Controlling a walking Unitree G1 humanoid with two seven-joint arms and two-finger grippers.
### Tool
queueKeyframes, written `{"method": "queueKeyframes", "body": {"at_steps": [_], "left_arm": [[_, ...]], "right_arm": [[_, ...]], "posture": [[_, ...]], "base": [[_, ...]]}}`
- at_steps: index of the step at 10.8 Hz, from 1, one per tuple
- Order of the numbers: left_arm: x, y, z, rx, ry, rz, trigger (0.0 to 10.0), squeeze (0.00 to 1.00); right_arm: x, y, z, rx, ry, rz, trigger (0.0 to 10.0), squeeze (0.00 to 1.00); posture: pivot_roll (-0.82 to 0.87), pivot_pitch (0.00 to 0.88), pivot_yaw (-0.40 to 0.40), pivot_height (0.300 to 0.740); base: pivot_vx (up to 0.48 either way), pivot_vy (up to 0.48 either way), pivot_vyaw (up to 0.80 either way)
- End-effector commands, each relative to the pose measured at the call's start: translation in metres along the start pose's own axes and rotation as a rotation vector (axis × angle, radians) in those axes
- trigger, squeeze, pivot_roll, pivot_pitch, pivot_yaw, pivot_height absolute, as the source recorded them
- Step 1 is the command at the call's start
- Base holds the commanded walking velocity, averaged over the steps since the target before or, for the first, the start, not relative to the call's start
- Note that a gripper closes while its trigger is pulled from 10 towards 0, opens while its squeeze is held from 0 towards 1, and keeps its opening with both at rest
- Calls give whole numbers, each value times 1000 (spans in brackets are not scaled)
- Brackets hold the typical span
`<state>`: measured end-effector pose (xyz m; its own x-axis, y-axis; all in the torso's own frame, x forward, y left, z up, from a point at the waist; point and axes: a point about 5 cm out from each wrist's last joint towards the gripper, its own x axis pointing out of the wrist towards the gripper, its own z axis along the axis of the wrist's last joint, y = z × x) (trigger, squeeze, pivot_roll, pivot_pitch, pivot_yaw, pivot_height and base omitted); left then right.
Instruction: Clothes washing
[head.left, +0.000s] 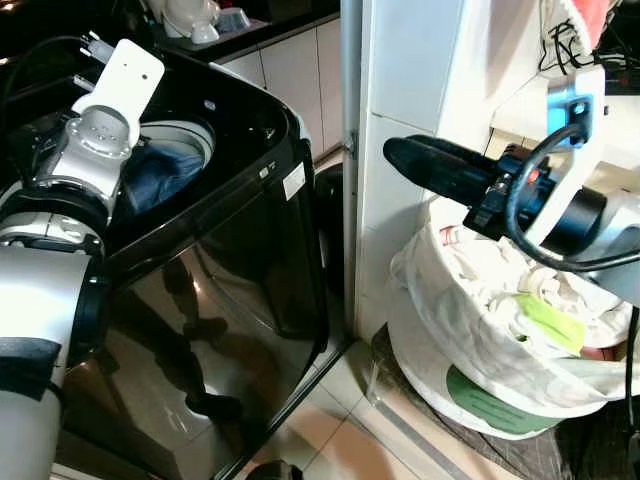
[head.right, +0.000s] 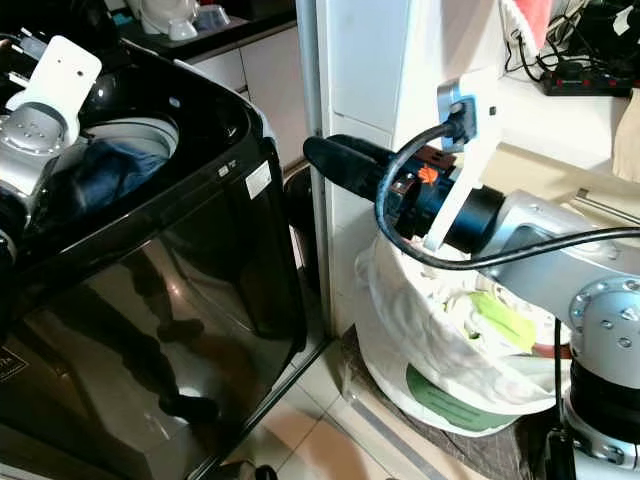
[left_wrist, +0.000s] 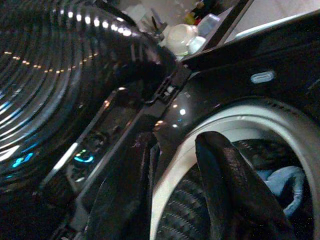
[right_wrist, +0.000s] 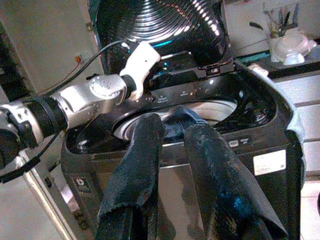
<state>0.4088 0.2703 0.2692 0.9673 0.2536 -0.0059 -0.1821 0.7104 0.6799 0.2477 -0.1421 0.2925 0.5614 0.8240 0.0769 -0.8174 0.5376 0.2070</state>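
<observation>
A black top-loading washing machine stands with its lid raised. Dark blue clothes lie inside its white-rimmed drum. My left arm reaches over the drum. Just above the drum rim, my left gripper is open and holds nothing. My right gripper is level in the air to the right of the washer, above a white laundry bag full of pale clothes. It points towards the machine, its fingers a little apart and empty.
A white tiled wall stands right behind the laundry bag, close to the washer's right side. A counter with dishes runs along the back. Tiled floor shows between the washer and the bag. Cables hang at the upper right.
</observation>
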Motion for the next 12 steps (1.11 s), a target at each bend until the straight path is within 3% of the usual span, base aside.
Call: {"method": "queueKeyframes", "body": {"at_steps": [1, 2, 3, 4, 5, 6, 7, 9, 11, 12], "left_arm": [[0, 17, 3, 16, 8, 52, 10000, 1000], [0, 20, 4, 26, 4, 65, 10000, 1000], [1, 10, 12, -228, -57, -25, 10000, 0], [1, 5, 17, -338, -89, -61, 10000, 0], [0, -8, 24, -567, -148, -136, 10000, 0], [-2, -24, 27, -698, -188, -208, 10000, 0], [-6, -48, 28, -765, -229, -303, 10000, 0], [-21, -88, 27, -799, -293, -456, 10000, 0], [-48, -113, 20, -761, -365, -532, 10000, 0], [-79, -132, 11, -768, -388, -592, 10000, 0]], "right_arm": [[2, 3, -1, -19, 14, 5, 10000, 0], [3, 3, -2, -21, 20, 1, 10000, 0], [5, -8, -12, -98, 96, -131, 10000, 0], [5, -15, -16, -117, 115, -197, 10000, 0], [4, -34, -25, -161, 166, -379, 10000, 0], [0, -52, -34, -205, 216, -537, 10000, 0], [-7, -71, -43, -293, 282, -701, 10000, 0], [-22, -98, -62, -324, 371, -865, 10000, 0], [-31, -115, -73, -302, 393, -950, 10000, 0], [-31, -119, -76, -308, 387, -943, 10000, 0]], "posture": [[-176, 28, 127, 740], [-176, 27, 128, 740], [-172, 20, 131, 740], [-168, 18, 132, 740], [-166, 16, 132, 740], [-157, 8, 126, 740], [-157, 6, 125, 740], [-143, 5, 115, 740], [-131, 3, 105, 740], [-112, 2, 93, 740]], "base": [[0, 0, 0], [0, 0, 0], [0, 0, 0], [0, 0, 0], [0, 0, 0], [0, 0, 0], [0, 0, 0], [0, 0, 0], [0, 0, 0], [0, 0, 0]]}}
